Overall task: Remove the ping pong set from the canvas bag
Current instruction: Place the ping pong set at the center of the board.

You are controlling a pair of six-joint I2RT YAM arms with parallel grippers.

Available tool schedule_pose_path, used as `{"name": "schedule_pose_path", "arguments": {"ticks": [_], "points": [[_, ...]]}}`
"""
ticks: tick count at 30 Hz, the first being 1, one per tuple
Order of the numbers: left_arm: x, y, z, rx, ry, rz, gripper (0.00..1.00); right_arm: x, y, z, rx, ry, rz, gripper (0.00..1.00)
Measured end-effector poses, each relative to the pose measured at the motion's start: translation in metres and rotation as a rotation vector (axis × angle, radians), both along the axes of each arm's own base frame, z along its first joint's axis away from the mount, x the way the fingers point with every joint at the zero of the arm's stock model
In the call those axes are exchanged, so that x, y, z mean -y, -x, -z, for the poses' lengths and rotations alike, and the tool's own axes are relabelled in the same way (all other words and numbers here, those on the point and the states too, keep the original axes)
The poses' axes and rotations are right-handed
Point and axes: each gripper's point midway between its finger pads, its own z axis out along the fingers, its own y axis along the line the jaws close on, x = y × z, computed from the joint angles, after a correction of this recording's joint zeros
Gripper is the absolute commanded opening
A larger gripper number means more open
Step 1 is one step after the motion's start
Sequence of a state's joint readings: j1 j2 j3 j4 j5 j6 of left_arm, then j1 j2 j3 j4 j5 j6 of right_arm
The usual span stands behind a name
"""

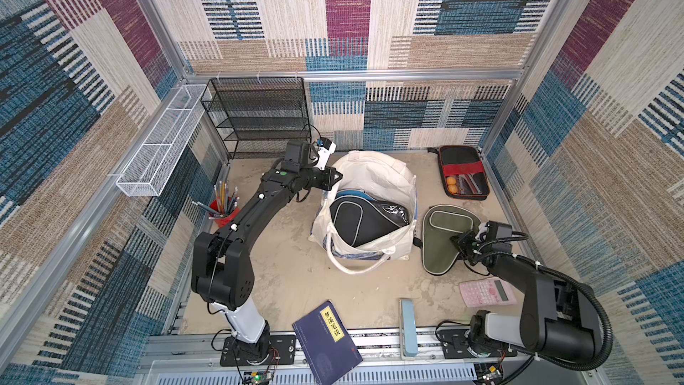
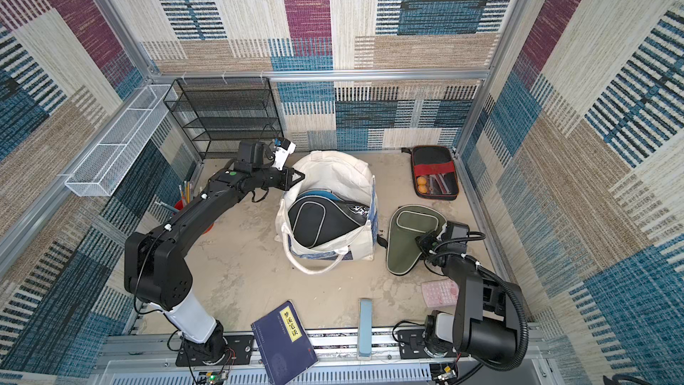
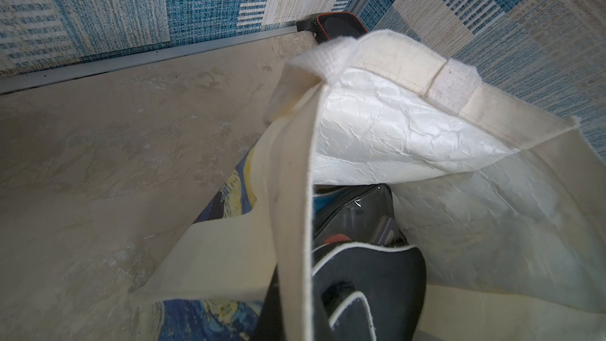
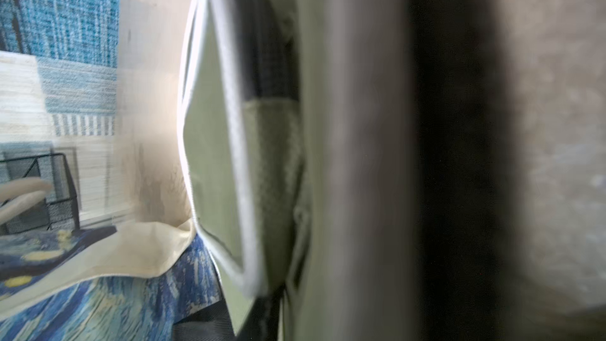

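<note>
1. Lower right of a top view: olive cover [image 1: 442, 238] is out, flat on the counter [image 1: 288, 272]. Right jaws hover over its handle end; I cannot tell their gap.
2. Centre: canvas bag [image 1: 374, 175] holds the black cover [image 1: 362, 220], with the blue cover [image 1: 349, 193] under it. Left jaws are clamped tight on the bag's left rim.
3. Upper right: black case [image 1: 462, 172] is out too. At least two covers remain.

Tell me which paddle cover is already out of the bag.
The olive green cover, lying flat on the table right of the bag. The black cover and the blue one under it are still inside.
</note>
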State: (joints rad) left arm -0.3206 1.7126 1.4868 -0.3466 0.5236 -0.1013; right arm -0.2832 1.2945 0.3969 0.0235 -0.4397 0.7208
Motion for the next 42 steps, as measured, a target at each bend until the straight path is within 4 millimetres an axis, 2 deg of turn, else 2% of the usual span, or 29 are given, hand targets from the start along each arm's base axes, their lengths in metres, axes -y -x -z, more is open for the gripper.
{"name": "schedule_pose_path", "arguments": {"ticks": [4,8,18,28,34,42], "points": [[0.0,0.0,0.0,-0.001,0.002,0.003,0.0,0.002,-0.003,-0.005,0.003,0.01,-0.001,0.5],[0.001,0.0,0.0,0.0,0.003,0.003,0.0,0.003,-0.006,-0.009,0.013,0.021,-0.01,0.54],[0.001,0.0,0.0,0.002,0.007,0.004,0.0,0.0,-0.006,-0.002,-0.006,0.02,-0.028,0.6],[0.002,0.0,0.001,-0.002,0.011,0.004,0.0,-0.016,-0.019,-0.005,0.017,0.032,-0.092,0.69],[0.002,0.0,0.001,-0.002,0.013,0.006,0.0,-0.016,-0.024,-0.007,0.023,0.045,-0.093,0.79],[0.002,0.001,0.001,-0.002,0.013,0.007,0.0,-0.007,-0.027,-0.012,0.001,0.091,-0.075,0.97]]}}
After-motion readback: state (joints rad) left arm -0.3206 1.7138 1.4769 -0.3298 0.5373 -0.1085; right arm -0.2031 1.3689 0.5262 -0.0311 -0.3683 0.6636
